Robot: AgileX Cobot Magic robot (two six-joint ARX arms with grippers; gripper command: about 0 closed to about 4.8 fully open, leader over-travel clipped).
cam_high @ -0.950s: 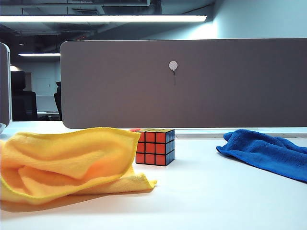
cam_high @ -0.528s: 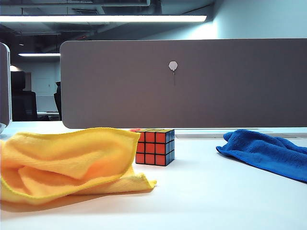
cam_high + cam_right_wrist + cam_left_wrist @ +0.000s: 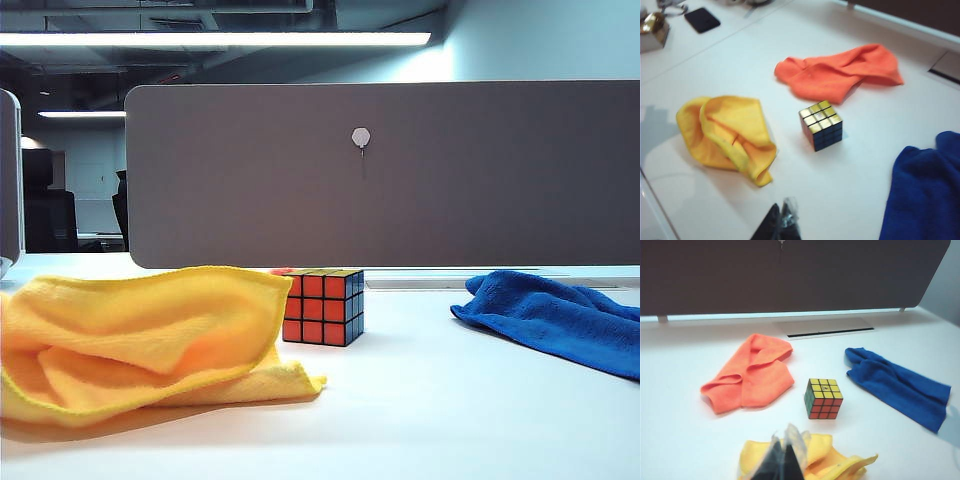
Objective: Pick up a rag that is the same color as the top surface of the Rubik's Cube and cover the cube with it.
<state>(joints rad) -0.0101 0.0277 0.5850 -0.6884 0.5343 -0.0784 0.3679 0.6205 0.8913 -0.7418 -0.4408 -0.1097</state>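
Rags, total: three, lying apart on the white table (image 3: 680, 440)
Yellow: one, the rag (image 3: 830, 460), crumpled
Orange: one orange rag (image 3: 752, 375), folded over itself
Blue: one blue rag (image 3: 900, 387), spread long
Cubes: one Rubik's Cube (image 3: 823, 398), yellow face up
Grippers: two; left gripper (image 3: 782, 460), right gripper (image 3: 782, 222)

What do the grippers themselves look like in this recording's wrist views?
Only fingertips show. The left gripper ends in dark, blurred, tapered fingers with a pale streak, above the yellow rag. The right gripper shows black, pointed fingers with a greyish glint. No cables or markings are visible; neither arm appears in the exterior view.
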